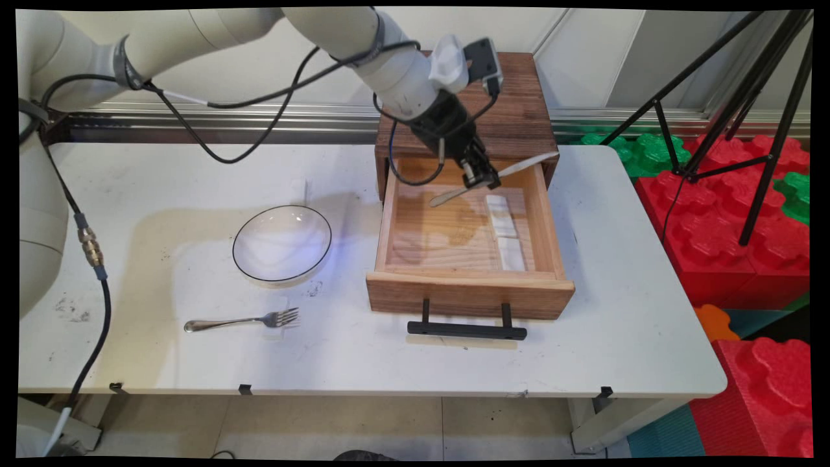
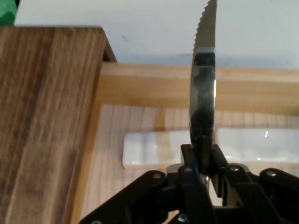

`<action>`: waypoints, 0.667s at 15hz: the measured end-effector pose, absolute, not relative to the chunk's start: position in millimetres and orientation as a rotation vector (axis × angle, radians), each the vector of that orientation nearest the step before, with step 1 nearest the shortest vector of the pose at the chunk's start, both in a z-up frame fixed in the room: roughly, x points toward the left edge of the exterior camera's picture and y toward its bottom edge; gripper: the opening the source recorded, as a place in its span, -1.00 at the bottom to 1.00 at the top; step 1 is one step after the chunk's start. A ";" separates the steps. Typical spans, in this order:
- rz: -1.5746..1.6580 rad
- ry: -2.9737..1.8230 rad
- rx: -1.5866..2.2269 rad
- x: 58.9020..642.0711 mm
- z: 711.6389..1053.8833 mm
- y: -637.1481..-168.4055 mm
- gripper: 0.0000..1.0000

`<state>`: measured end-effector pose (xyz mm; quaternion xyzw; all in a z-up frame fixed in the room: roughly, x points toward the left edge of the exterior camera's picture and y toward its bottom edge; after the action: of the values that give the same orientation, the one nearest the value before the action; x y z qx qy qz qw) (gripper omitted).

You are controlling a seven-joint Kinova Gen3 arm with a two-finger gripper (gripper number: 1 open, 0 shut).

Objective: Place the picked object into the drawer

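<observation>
My gripper (image 1: 485, 176) hangs over the back of the open wooden drawer (image 1: 468, 285) and is shut on a metal knife (image 1: 525, 165). The knife lies tilted across the drawer's back, blade toward the right wall, handle end low at the left. In the hand view the serrated knife (image 2: 203, 88) rises straight up from between my fingers (image 2: 189, 161). Two white strips (image 1: 506, 233) lie on the drawer floor at the right; one white strip (image 2: 154, 149) shows below the blade.
The drawer juts from a dark wooden cabinet (image 1: 512, 117) with a black handle (image 1: 467, 329) toward the near edge. A glass bowl (image 1: 282, 243) and a fork (image 1: 243, 320) lie left of it. A tripod (image 1: 746, 97) and foam blocks (image 1: 746, 227) stand right of the table.
</observation>
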<state>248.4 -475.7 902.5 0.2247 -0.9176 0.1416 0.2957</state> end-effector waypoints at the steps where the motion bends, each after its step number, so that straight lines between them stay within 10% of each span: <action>1: 0.370 -2.450 0.599 249.4 896.4 -477.2 -1.00; 10: 0.338 -2.517 0.607 260.0 854.5 -489.9 -1.00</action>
<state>260.0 -489.9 854.5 0.2243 -0.9303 0.1250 0.2621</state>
